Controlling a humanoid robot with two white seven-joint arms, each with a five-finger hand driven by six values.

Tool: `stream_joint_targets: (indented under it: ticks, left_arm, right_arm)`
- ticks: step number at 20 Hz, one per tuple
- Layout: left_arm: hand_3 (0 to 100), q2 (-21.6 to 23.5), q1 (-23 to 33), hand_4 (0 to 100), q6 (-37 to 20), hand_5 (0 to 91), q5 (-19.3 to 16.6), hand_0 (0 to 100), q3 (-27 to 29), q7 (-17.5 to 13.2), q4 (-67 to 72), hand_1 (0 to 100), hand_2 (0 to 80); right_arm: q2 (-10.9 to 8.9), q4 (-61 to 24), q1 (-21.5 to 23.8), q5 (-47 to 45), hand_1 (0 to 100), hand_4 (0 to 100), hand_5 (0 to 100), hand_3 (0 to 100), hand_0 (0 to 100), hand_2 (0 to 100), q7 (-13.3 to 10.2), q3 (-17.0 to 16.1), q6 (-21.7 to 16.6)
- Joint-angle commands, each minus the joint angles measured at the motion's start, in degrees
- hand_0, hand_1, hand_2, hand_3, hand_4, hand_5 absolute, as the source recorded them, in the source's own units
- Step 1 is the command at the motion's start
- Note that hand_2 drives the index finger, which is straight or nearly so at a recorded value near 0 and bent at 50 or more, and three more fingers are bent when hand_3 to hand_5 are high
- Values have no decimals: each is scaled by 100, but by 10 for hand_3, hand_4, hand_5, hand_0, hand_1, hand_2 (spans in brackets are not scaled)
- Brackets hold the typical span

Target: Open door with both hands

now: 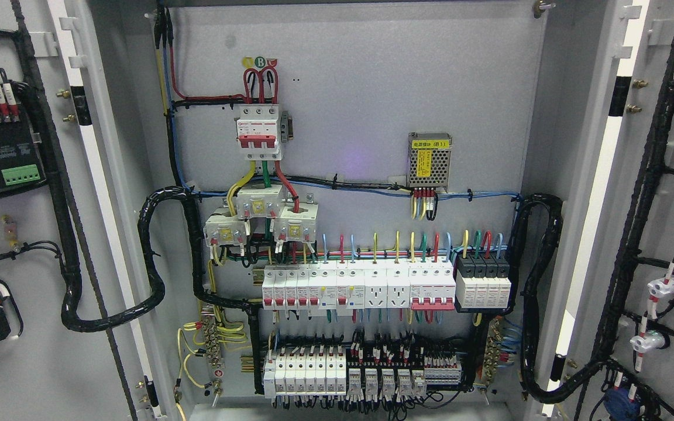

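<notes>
Electrical cabinet with both doors swung wide: left door [21, 245] and right door [664, 234] flank the exposed breaker panel [360, 234], giving full access. Neither hand appears, so fingers cannot be judged; opening looks complete.

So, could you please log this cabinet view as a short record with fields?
left door: open, swung left
right door: open, swung right
cabinet interior: fully exposed back panel
top breaker: red-handled, upper middle
power supply: metal box with yellow label
breaker row: white modules mid panel
robot hands: none in view
</notes>
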Motion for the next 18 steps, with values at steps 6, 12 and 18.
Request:
stream_joint_targets:
  ticks: [6,12,18]
  left_arm:
    - [0,-803,128,43,42,0,-570,0,-218,-12,2027,0,0]
    - [0,-874,102,43,42,0,-597,0,-236,-20,2933,0,0]
    - [0,-953,-91,43,42,0,-597,0,-245,-38,3943,0,0]
  right_arm:
    - [504,223,1195,239,0,0,0,0,0,0,5,497,-519]
    - [513,503,1583,485,0,0,0,0,0,0,14,497,-555]
    - [618,1706,1943,564,0,0,0,0,0,0,40,506,-563]
